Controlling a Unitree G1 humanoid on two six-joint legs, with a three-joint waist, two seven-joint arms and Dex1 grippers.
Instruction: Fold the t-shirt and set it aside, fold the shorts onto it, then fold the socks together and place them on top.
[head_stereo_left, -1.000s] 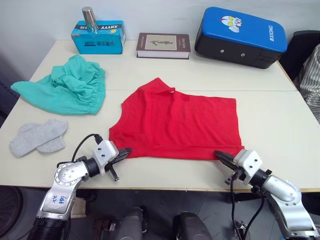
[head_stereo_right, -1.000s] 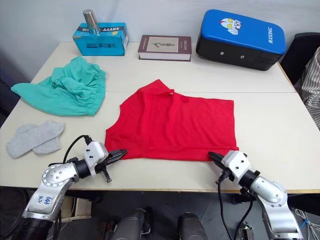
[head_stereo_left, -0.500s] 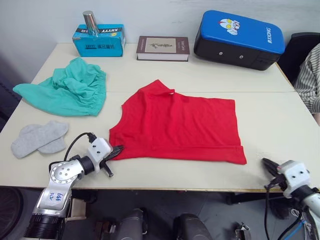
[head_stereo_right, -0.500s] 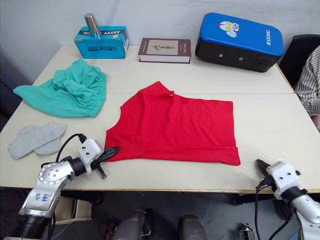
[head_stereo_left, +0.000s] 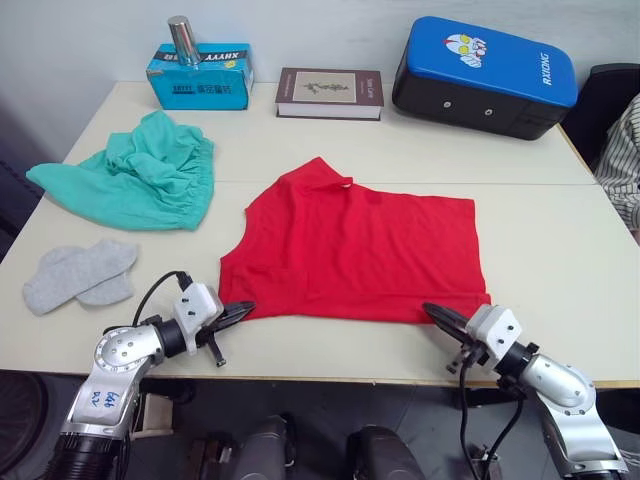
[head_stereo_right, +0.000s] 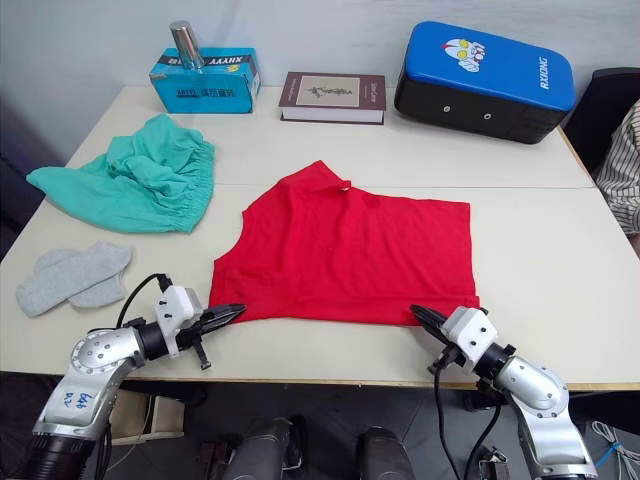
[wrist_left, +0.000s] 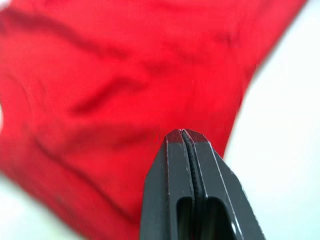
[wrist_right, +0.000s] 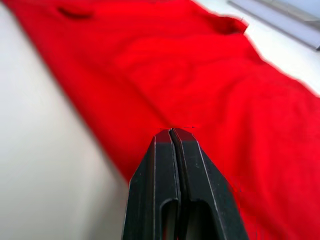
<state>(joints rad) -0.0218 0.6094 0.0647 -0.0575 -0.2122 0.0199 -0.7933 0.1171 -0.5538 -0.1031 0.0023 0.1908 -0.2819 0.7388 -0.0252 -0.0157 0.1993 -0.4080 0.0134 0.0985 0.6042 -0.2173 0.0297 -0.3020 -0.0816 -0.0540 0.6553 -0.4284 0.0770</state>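
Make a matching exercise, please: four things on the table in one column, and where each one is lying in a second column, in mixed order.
Things:
1. t-shirt
2. shorts
3. socks
4. book

Places:
A. far edge of the table, between the blue box and the blue-and-black case
B. near left edge, in front of the teal cloth
C. middle of the table, near edge by both grippers
D. left side, bunched up behind the grey pair

Right pairs: 1-C, 2-D, 3-B, 4-A
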